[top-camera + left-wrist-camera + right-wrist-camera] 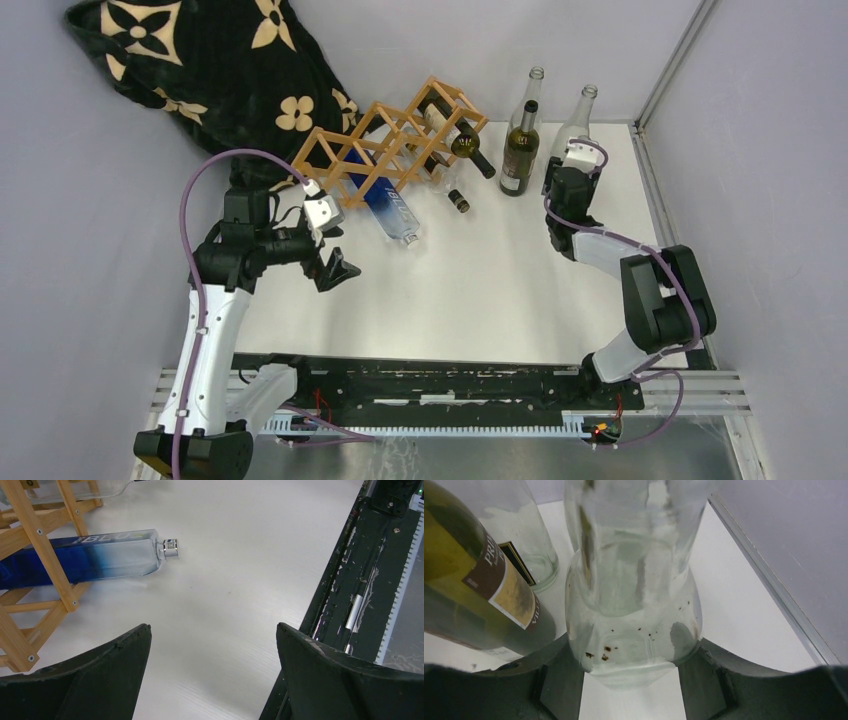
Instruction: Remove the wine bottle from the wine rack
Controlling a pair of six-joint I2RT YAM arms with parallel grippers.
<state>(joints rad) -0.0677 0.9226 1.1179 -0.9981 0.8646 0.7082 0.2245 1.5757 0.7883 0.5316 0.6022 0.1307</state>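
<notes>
The light-brown wooden wine rack (390, 140) lies at the back middle of the table. A blue-and-clear bottle (392, 212) sticks out of its near side, and a dark wine bottle (467, 148) lies in its right end. My left gripper (335, 265) is open and empty, near the rack's left end. In the left wrist view (212, 635) the blue bottle (100, 557) and the rack (45, 555) lie ahead to the left. My right gripper (565, 170) is shut on the body of an upright clear bottle (634, 605) at the back right.
A green labelled wine bottle (521, 150) and another clear bottle (533, 95) stand just left of the held one. A small dark bottle neck (458, 200) pokes out below the rack. A black flower-patterned cushion (200, 70) lies at the back left. The right wall (700, 150) is close.
</notes>
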